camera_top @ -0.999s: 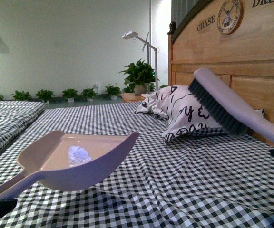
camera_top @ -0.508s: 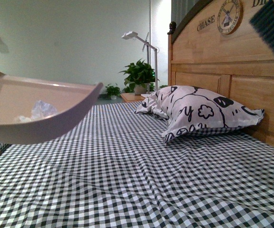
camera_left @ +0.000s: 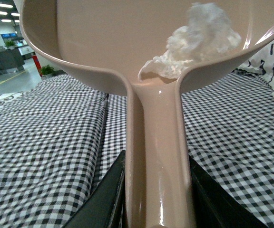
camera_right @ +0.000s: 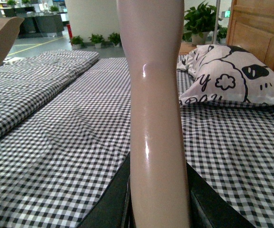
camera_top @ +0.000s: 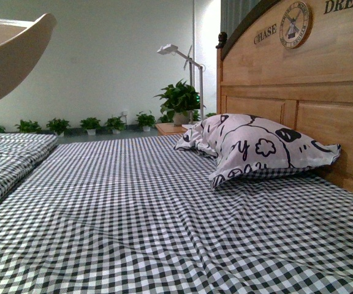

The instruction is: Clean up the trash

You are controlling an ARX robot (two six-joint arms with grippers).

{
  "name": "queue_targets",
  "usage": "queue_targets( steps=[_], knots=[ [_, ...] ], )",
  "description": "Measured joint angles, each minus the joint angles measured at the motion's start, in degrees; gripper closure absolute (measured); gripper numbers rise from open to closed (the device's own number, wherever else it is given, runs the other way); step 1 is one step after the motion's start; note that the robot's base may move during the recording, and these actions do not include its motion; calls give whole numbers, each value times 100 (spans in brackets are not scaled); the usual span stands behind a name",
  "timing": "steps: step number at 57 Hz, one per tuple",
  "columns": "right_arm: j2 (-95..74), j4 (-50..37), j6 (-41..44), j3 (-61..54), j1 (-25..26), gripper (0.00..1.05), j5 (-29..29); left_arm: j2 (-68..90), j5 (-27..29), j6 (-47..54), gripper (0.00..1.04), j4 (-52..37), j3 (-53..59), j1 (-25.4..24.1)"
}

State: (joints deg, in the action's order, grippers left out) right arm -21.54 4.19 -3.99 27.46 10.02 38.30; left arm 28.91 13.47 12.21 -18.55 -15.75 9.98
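The trash, a crumpled white tissue wad [camera_left: 199,40], lies inside the beige dustpan [camera_left: 103,42], near where the pan meets its handle. My left gripper [camera_left: 157,199] is shut on the dustpan's handle and holds the pan high above the bed; the pan's edge shows at the upper left of the front view [camera_top: 11,52]. My right gripper [camera_right: 158,204] is shut on the beige handle of the brush [camera_right: 153,95]; its bristles are out of view. Neither gripper shows in the front view.
A black-and-white checked sheet [camera_top: 164,214] covers the bed. A patterned pillow [camera_top: 256,147] leans against the wooden headboard [camera_top: 299,79] on the right. A second mattress [camera_top: 5,159] lies to the left. Potted plants [camera_top: 91,122] and a lamp stand along the far wall.
The dustpan with the tissue has risen and moved left, now mostly out of the front view. The brush has lifted up and out of the front view.
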Motion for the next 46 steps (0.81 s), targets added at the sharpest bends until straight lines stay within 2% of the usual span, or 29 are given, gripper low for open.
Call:
queue_targets(
  steps=[12,29,46],
  knots=[
    [166,44,-201,-92,103,85,129,-420,299,-151,77,258,422,369],
    [181,63,-247,-144,-748,85,-911,-798,422,-389,77,433,820,540],
    [181,70,-221,-164,-870,85,-1003,-811,415,-417,77,433,820,540]
  ],
)
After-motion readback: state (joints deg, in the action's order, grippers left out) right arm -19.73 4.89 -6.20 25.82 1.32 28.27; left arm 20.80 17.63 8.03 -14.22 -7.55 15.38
